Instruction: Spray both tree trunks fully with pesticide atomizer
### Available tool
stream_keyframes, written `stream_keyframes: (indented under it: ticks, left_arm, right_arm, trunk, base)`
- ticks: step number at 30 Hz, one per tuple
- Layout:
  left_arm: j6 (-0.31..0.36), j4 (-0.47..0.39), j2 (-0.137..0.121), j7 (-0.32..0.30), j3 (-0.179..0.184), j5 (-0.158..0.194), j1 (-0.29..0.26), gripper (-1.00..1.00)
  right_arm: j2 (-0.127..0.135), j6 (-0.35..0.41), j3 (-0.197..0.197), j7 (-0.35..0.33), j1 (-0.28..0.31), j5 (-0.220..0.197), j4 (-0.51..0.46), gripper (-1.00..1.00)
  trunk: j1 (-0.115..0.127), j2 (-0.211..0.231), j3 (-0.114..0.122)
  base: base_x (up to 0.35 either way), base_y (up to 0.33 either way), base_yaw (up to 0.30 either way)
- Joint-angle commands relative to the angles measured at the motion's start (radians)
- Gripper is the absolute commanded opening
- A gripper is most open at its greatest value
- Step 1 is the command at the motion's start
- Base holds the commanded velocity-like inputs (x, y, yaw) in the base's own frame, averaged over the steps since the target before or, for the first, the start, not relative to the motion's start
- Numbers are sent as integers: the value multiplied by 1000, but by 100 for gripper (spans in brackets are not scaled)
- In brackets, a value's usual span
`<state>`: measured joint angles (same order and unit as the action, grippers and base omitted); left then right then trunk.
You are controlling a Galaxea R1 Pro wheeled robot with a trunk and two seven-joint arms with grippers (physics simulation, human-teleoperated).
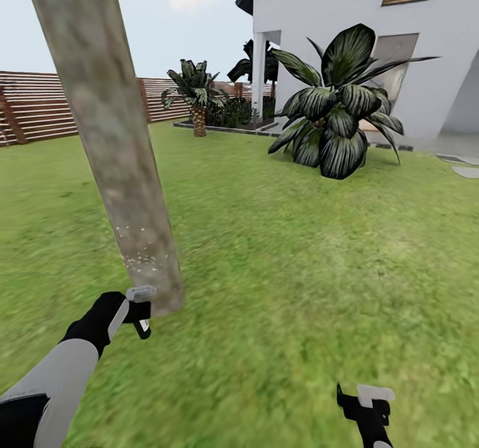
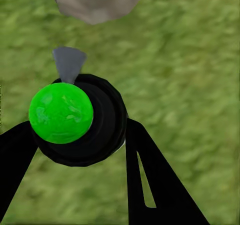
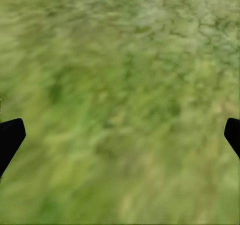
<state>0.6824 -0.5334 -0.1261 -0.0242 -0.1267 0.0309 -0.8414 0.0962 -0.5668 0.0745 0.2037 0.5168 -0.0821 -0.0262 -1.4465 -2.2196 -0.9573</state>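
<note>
left end effector [image 1: 138, 312] beside tree trunk [image 1: 110, 135]

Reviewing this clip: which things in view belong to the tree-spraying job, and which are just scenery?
Job:
- tree trunk, pale pesticide specks low on it
- pesticide atomizer, green-topped, held in the left gripper beside the trunk base
- grass floor

Scenery:
- broad-leaved bush
- short palm
- white house
- slatted fence
- right gripper, jaws apart over grass

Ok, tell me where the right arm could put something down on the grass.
Open lawn stretches from the right gripper to the broad-leafed plant. It is crowded by the tree trunk, where the left gripper holds the atomizer close to its base.
</note>
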Motion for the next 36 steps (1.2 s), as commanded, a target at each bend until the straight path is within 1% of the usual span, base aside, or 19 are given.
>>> stream_keyframes:
  ticks: [1,7,10,13,14,16,18,19,20,21,24,25,27,28,29,31,33,34,36]
  left_arm:
    - [5,-1,0,-2,-4,3,-1,-100]
    - [2,-2,5,-9,-3,3,-1,-100]
    - [-50,-15,41,-4,2,1,-8,-100]
    - [-57,-34,50,-9,4,0,-19,-100]
    - [-49,-79,45,-10,6,-3,-21,-100]
    - [-30,-121,39,-11,7,-5,-24,-100]
    - [27,-147,25,-14,7,-6,-38,-100]
    - [78,-158,-15,-28,7,-6,-54,-100]
    - [90,-160,-42,-53,7,-6,-58,-100]
    - [105,-161,-55,-77,7,-7,-62,-100]
    - [195,-162,-49,-97,11,-4,-124,-100]
    - [216,-162,-55,-98,11,-4,-140,-100]
    - [235,-161,-63,-99,11,-5,-149,-100]
    - [245,-160,-72,-99,12,-6,-151,-100]
    - [252,-155,-96,-101,13,-7,-152,-100]
    - [254,-151,-113,-129,31,-8,-149,-100]
    - [254,-150,-115,-149,64,-11,-143,-100]
    - [255,-151,-116,-155,101,-13,-140,-100]
    - [255,-151,-117,-159,125,-16,-138,-100]
  right_arm:
    - [0,-2,9,2,0,-8,0,100]
    - [-1,-2,9,2,0,-8,0,100]
    - [0,-2,8,2,0,-8,0,100]
    - [3,-2,8,2,0,-8,0,100]
    - [4,-2,8,2,0,-8,0,100]
    - [5,-2,8,2,0,-8,0,100]
    - [5,-2,8,3,0,-8,0,100]
    - [5,-2,8,2,0,-8,0,100]
    - [5,-2,8,3,0,-8,0,100]
    - [5,-2,8,3,0,-8,0,100]
    - [5,-2,8,3,0,-8,0,100]
    - [5,-2,8,3,0,-8,0,100]
    - [5,-2,8,3,0,-8,0,100]
    - [5,-2,8,3,0,-8,0,100]
    - [5,-2,8,3,0,-8,0,100]
    - [5,-2,8,2,0,-8,0,100]
    - [5,-2,8,2,0,-8,0,100]
    - [5,-2,8,2,0,-8,0,100]
    - [5,-2,8,2,0,-8,0,100]
  trunk:
    - [0,0,-1]
    - [0,0,-1]
    - [0,0,-1]
    - [0,0,-1]
    - [0,0,-1]
    - [0,0,-1]
    - [0,0,-1]
    - [0,0,-1]
    - [0,0,-1]
    - [0,0,-1]
    - [0,0,-1]
    - [0,0,-1]
    - [0,0,-1]
    - [0,0,-1]
    - [0,0,-1]
    - [0,0,-1]
    - [0,0,-1]
    - [0,0,-1]
    - [0,0,-1]
  base:
    - [214,-224,271]
    - [192,-192,259]
    - [27,-30,109]
    - [3,-3,11]
    - [0,0,2]
    - [0,0,0]
    - [0,0,0]
    - [0,0,0]
    - [0,0,0]
    - [0,0,0]
    - [0,0,0]
    - [0,0,0]
    - [0,0,0]
    - [0,0,0]
    - [0,0,0]
    - [0,0,0]
    - [0,0,0]
    - [0,0,0]
    - [0,-8,0]
